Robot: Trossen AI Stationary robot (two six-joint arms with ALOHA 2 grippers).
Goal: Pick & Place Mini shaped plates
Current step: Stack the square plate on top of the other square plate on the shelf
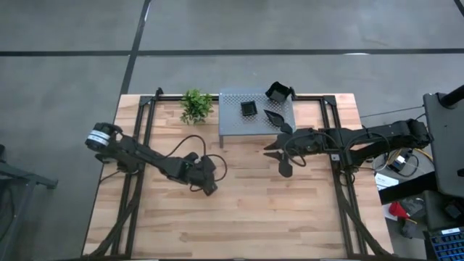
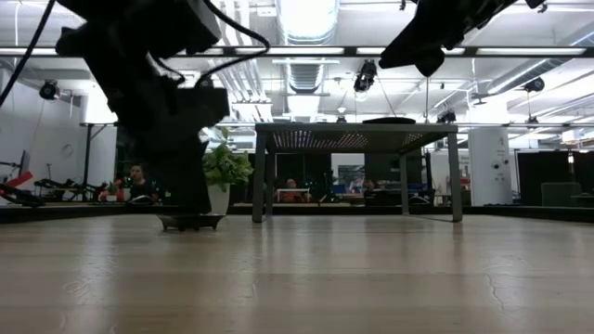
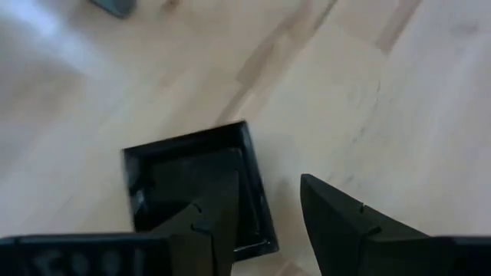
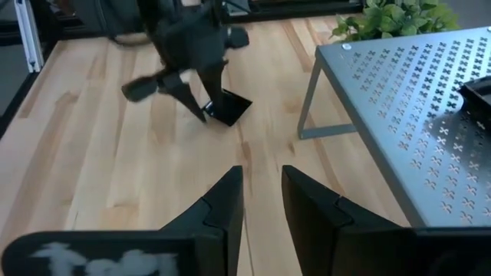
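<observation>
From above, the left tool sits low over the light wooden tabletop near its middle; the right tool hovers just before the grey perforated metal shelf, which carries small black dishes.

At table height, a flat square black plate lies under the left arm.

The left wrist shows its tool partly open, one finger over the plate, the other outside its rim.

The right wrist shows its narrow gap holding nothing.
</observation>
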